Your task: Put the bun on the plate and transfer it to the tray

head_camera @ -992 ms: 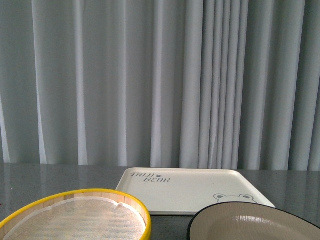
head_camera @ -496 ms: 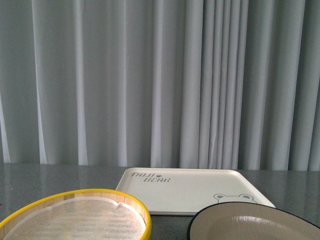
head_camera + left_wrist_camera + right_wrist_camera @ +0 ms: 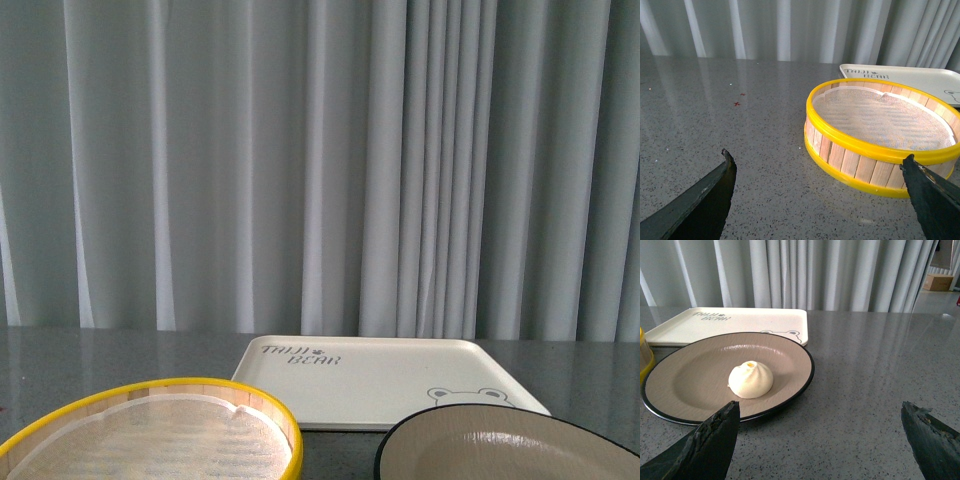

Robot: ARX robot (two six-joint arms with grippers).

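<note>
Cream pleated bun (image 3: 750, 379) sits centred on beige black-rimmed plate (image 3: 695, 375); cream lettered tray (image 3: 740, 322) just behind

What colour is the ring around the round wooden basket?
The steamer rim is bright yellow, clearest in the left wrist view.

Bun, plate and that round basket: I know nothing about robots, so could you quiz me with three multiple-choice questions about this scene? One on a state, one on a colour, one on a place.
1. The right gripper is:
A. open, gripping nothing
B. shut tight
C. out of sight

2. The rim of the steamer is:
A. red
B. yellow
C. blue

3. The bun lies:
A. in the steamer
B. in the right gripper
C. on the plate

Answers:
1 A: its two dark fingers stand wide apart in the right wrist view.
2 B: bright yellow bands edge the wooden wall.
3 C: it sits near the middle of the beige plate.
</note>
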